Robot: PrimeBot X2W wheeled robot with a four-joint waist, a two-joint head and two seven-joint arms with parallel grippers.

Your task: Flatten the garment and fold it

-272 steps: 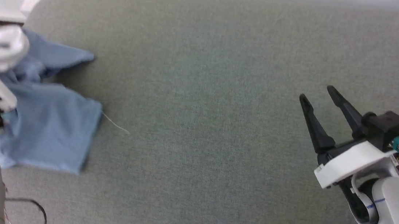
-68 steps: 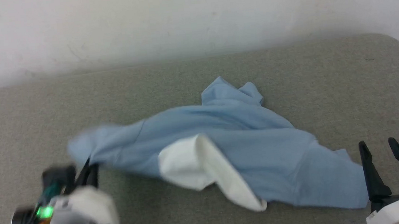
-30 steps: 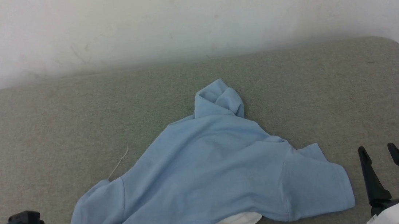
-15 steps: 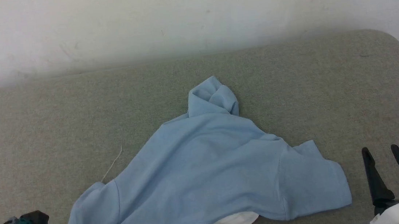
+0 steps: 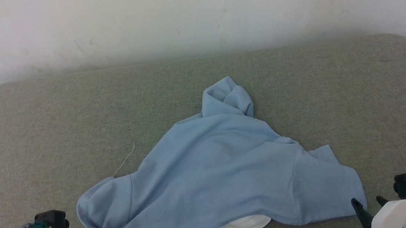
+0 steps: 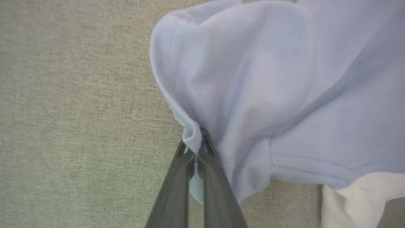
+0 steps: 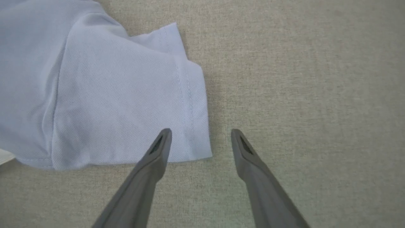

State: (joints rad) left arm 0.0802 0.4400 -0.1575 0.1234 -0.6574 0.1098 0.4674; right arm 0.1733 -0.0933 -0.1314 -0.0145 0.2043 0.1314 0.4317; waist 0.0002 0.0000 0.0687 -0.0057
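Well, garment (image 6: 253, 79) sleeve hem tight inside the closed left end effector (image 6: 194, 148).

A grey-green woven fabric surface (image 5: 39, 118) with a rounded far right corner; a pale loose thread (image 5: 125, 161) lies on the surface, left of its middle; a scuffed white wall (image 5: 193, 14) rises behind the surface's far edge.

Soft, even light; faint shadows, all views slightly hazy.
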